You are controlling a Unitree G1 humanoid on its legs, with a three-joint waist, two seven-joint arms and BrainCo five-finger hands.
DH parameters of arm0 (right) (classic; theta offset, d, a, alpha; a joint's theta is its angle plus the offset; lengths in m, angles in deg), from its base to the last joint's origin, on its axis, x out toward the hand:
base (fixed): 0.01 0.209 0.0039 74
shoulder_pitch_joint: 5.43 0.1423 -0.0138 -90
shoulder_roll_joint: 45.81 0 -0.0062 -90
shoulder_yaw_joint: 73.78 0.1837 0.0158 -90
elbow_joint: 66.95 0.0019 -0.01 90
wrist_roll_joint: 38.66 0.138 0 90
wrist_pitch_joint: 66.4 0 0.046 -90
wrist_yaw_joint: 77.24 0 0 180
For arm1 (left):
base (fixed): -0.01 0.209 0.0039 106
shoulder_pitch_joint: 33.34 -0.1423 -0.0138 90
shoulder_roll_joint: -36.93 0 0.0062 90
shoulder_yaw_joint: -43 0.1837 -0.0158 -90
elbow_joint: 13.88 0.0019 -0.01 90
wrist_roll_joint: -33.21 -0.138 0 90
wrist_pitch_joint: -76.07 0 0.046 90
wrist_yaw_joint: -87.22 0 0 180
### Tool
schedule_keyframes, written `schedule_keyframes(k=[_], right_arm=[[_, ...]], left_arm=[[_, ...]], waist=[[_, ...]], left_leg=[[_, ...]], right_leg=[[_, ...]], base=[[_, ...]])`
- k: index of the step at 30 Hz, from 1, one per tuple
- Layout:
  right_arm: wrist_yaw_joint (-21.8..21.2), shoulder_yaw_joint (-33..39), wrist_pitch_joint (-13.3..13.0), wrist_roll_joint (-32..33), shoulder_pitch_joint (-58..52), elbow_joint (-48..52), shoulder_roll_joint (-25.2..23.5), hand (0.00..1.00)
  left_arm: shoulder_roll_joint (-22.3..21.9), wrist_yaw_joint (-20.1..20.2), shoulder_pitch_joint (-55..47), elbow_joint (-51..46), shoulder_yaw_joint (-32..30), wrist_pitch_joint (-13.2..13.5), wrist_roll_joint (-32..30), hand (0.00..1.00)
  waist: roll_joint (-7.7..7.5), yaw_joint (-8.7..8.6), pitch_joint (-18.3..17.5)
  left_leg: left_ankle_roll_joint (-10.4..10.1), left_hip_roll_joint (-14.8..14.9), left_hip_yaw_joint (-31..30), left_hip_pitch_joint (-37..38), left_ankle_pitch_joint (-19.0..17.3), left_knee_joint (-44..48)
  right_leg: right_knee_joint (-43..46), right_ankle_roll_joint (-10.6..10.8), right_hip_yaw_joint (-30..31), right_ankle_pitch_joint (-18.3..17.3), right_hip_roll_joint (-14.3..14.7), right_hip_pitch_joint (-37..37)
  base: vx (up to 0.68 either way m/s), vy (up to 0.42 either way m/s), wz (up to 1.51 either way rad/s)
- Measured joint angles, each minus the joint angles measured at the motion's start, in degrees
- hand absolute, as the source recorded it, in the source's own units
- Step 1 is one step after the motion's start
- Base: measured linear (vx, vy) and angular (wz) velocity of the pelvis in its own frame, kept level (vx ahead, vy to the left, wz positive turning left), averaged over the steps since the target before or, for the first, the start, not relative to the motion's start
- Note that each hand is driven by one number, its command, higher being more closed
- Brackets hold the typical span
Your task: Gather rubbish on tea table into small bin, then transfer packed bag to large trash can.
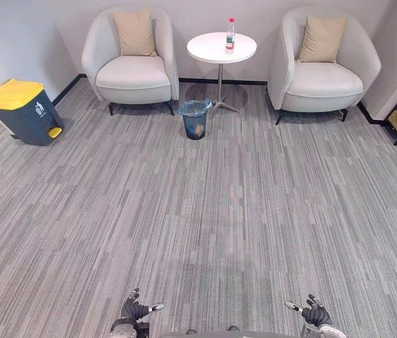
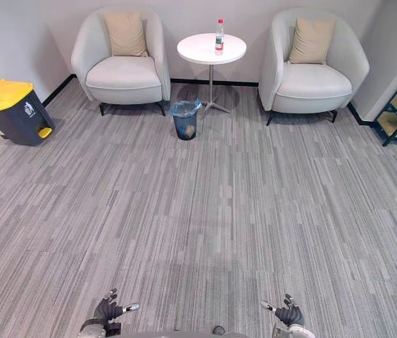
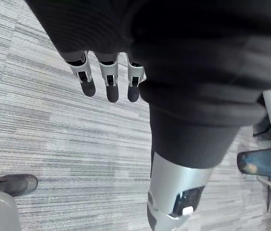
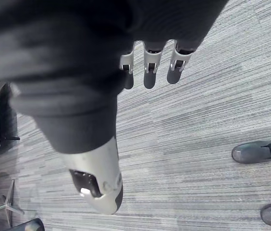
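Opening stage: the robot is standing well back across the carpet, and some rubbish is in the bin already.

Two pale armchairs (image 1: 131, 77) (image 1: 323, 79) are flanking one round tea table (image 1: 209, 49). One large trash can (image 1: 24, 113) with a yellow lid is sitting by the left wall. One small bin (image 1: 196, 121), lined with a blue bag, is standing just before the table. Two tan cushions (image 1: 134, 33) (image 1: 321, 39) are leaning on the chair backs. One bottle (image 1: 230, 36), the rubbish, is standing upright on the tabletop. The left hand (image 1: 135, 310) and right hand (image 1: 315, 314) are hanging low, fingers relaxed, holding nothing. Next, I reckon, it is needing to walk within reach of the bottle.
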Motion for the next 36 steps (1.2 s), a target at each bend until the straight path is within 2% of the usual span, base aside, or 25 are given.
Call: schedule_keyframes(k=[6, 17, 36], right_arm=[[-0.18, -0.03, 0.01, -0.36, -0.12, -0.06, 1.63, 0.00], [-1.25, -1.14, 1.05, -0.45, -0.30, -2.30, 1.65, 0.00], [-1.48, -1.23, 1.28, -0.47, -0.62, -2.33, 1.53, 0.00]], left_arm=[[0.12, 0.37, -0.99, 0.32, -0.58, 0.00, -0.03, 0.00], [0.04, 1.30, -1.85, 1.70, -0.02, -0.03, -0.21, 0.00], [0.29, 2.40, -1.99, 1.71, 2.23, -0.06, -1.19, 0.00]], waist=[[0.08, -0.07, 0.03], [0.16, -0.02, 0.06], [0.15, 0.00, 0.11]], left_leg=[[-0.48, 0.01, -0.24, -0.04, 0.35, -0.15], [-0.02, 0.02, -0.64, 0.15, 1.61, -1.56], [-0.08, 0.45, 0.57, 0.26, 1.60, -2.84]], right_leg=[[0.02, -0.03, -0.62, 0.01, 0.02, 0.02], [-0.69, -1.19, -1.09, 0.89, 0.14, 0.08], [-1.77, -1.24, -0.12, 0.94, 0.68, -0.25]], base=[[0.00, -0.001, 0.04], [-0.03, -0.009, 0.02], [0.00, -0.005, -0.02]])
